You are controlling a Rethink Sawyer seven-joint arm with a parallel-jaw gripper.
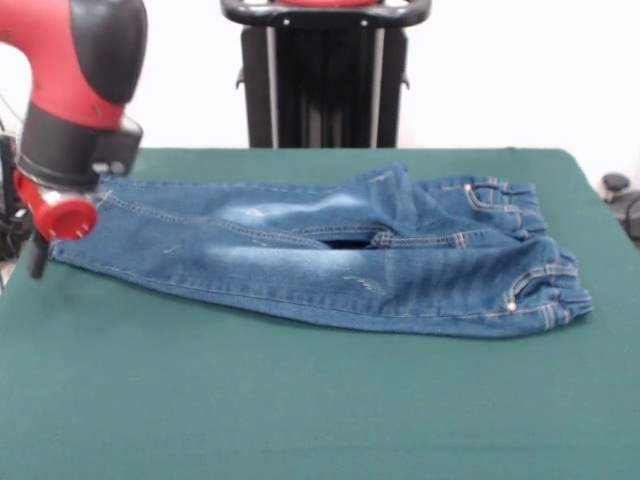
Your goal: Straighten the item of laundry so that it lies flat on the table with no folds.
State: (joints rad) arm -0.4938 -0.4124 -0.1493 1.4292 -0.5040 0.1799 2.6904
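faded denim jeans (330, 265), matt felt-like table (300, 400)

The red and black arm (75, 110) is cut off by the top and left edges. The gripper (38, 262) is in view at the end of it; a dark finger can be made out.

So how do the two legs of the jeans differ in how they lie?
The near leg lies flat and smooth from waistband to hem. The far leg has a raised fold bunched at its upper part and lies partly under the near leg. Both are the same faded blue denim, lying lengthwise on the table.
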